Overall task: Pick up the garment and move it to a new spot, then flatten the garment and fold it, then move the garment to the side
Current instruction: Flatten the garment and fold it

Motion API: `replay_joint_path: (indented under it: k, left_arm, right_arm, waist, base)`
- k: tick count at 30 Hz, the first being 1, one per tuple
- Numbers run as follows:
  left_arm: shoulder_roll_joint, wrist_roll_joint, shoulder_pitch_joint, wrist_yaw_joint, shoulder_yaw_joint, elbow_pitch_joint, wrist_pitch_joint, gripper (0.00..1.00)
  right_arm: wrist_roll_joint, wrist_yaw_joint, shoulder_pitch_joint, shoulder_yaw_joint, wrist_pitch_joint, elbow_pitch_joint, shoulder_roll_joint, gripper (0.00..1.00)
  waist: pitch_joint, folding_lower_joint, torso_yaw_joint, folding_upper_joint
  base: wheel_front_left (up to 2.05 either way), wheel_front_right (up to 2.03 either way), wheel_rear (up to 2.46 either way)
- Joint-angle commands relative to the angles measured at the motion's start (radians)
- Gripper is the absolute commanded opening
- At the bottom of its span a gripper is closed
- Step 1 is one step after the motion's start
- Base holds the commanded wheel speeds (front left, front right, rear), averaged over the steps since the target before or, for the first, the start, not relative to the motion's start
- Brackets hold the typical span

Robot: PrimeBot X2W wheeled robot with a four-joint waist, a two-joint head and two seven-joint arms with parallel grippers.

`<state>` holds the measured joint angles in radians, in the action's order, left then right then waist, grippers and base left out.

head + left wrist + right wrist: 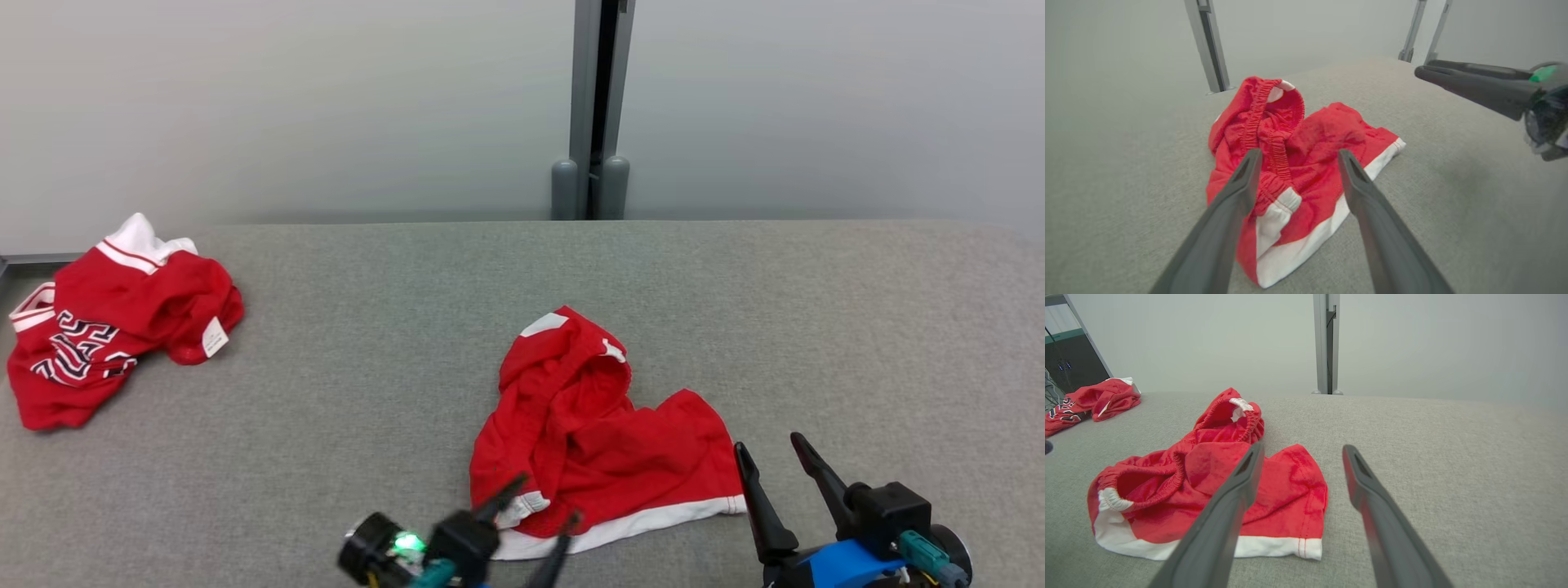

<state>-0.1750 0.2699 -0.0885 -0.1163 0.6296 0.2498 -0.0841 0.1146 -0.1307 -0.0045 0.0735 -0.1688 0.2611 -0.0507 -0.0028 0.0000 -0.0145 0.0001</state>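
Head view: red garment (588, 433) crumpled mid-counter (816, 327), toward 6 o'clock (white hem nearest robot). Left jaws at 6 o'clock, spread wide, empty, tips over near hem. Right jaws at 5 o'clock, wide apart, empty, just beside hem corner. Second red jersey (114, 327) at 9 o'clock.
Left wrist view: garment (1298, 163) between spread jaws; right jaws at 2 o'clock.
Right wrist view: garment (1180, 465) at 9 o'clock, jersey (1094, 400) at 10 o'clock.

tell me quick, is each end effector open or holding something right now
Left end effector: open, holding nothing, aimed at the red shorts.
Right end effector: open, holding nothing, beside the shorts.
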Motion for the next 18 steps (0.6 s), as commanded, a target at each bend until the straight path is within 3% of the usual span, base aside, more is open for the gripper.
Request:
replay_joint_path:
  k: [1,2,5,18]
  left_arm:
    - [-0.017,-0.013,-0.049,-0.01,0.074,0.002,0.045,1.0]
    - [-0.017,-0.013,-0.049,-0.01,0.074,0.002,0.045,1.0]
    - [-0.038,0.022,-0.13,-0.016,0.214,0.043,0.121,1.0]
    - [-0.073,0.056,-0.266,-0.003,0.246,0.227,0.223,1.0]
  right_arm:
    - [-0.004,0.0,-0.016,0.006,0.001,0.003,0.0,1.0]
    - [-0.004,0.0,-0.016,0.006,0.001,0.003,0.0,1.0]
    - [-0.002,0.0,-0.026,0.017,0.006,0.01,0.0,1.0]
    - [-0.01,0.0,-0.027,0.007,0.002,0.026,0.0,1.0]
  waist:
    - [0.004,0.0,-0.011,-0.0001]
    - [0.004,0.0,-0.011,-0.0001]
    - [0.014,0.0,-0.034,-0.0001]
    - [0.036,0.0,-0.057,-0.0001]
  base:
    - [0.0,0.0,0.0]
    - [0.0,0.0,0.0]
    - [0.0,0.0,0.0]
    - [0.0,0.0,0.0]
